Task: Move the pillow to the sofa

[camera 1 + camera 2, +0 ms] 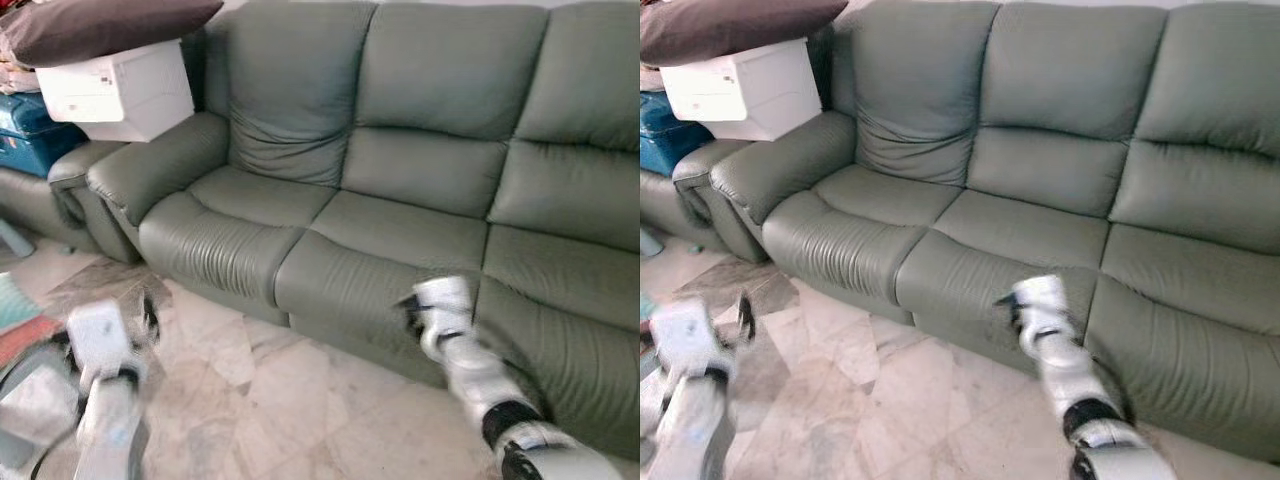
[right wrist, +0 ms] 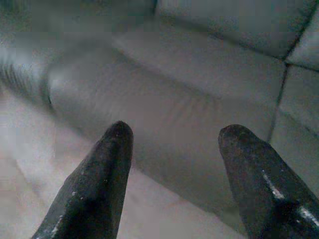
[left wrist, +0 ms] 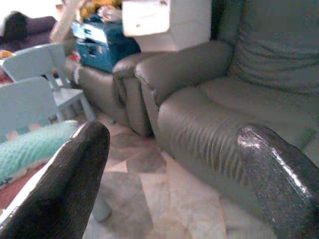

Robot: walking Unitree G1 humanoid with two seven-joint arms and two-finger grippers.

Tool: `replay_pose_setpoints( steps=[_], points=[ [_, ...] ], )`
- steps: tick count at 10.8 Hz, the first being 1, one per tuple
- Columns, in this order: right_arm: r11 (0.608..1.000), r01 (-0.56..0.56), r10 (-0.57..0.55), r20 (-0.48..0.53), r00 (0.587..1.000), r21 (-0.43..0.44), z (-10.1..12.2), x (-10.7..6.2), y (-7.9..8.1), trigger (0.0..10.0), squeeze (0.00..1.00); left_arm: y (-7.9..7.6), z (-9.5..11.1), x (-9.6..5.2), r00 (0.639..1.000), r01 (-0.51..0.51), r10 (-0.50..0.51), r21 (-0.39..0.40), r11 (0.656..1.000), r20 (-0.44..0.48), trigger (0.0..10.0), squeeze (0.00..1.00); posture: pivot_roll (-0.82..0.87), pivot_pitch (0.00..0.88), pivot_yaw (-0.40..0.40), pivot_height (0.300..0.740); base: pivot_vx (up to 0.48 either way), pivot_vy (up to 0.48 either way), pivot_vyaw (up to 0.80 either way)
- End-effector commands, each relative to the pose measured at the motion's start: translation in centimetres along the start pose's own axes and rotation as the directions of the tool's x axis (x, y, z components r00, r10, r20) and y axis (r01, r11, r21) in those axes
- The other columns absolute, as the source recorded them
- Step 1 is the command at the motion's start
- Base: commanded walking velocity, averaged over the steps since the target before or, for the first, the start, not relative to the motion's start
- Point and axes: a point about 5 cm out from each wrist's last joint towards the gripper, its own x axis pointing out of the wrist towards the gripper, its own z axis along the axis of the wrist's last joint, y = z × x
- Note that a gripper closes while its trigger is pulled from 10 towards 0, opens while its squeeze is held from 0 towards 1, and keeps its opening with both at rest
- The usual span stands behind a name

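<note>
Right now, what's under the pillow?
The dark pillow lies on a white box, which rests on the sofa armrest. What the pillow's far end rests on is out of frame.

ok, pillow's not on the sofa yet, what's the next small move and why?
Probably turn and step left toward the dark pillow. It lies on the white box past the sofa armrest, while both pincers, left and right, are open, empty and low, far from it.

dark pillow [image 1: 730, 28] atop white box [image 1: 745, 88] beside grey-green sofa [image 1: 1040, 190]
</note>
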Motion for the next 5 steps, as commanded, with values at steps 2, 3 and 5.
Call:
replay_pose_setpoints(
  steps=[2, 3, 5],
  points=[
    [0.989, -0.04, 0.025, 0.11, 0.994, 0.143, 1.5, -1.7, -1.4, 10.0, 0.0, -1.3, 0.1, -1.2, 0.991, 0.13, -0.13, -0.01, 0.991, -0.012, 10.0, 0.0, -0.15, 0.015, 0.073, 0.74, 0.0, 0.0, 0.0],
    [0.987, -0.038, 0.017, 0.133, 0.991, 0.157, 1.7, -3.5, -2.0, 10.0, 0.0, -2.0, -0.3, -2.1, 0.977, 0.212, -0.212, -0.018, 0.977, -0.031, 10.0, 0.0, -0.16, 0.021, 0.077, 0.74, 0.0, 0.0, 0.0],
    [0.99, -0.06, 0.046, 0.106, 0.993, 0.131, 0.1, -6.8, -2.1, 10.0, 0.0, -2.4, -0.8, -3.6, 0.954, 0.292, -0.293, -0.032, 0.956, -0.058, 10.0, 0.0, -0.17, 0.029, 0.085, 0.74, 0.0, 0.0, 0.0]
  ],
)
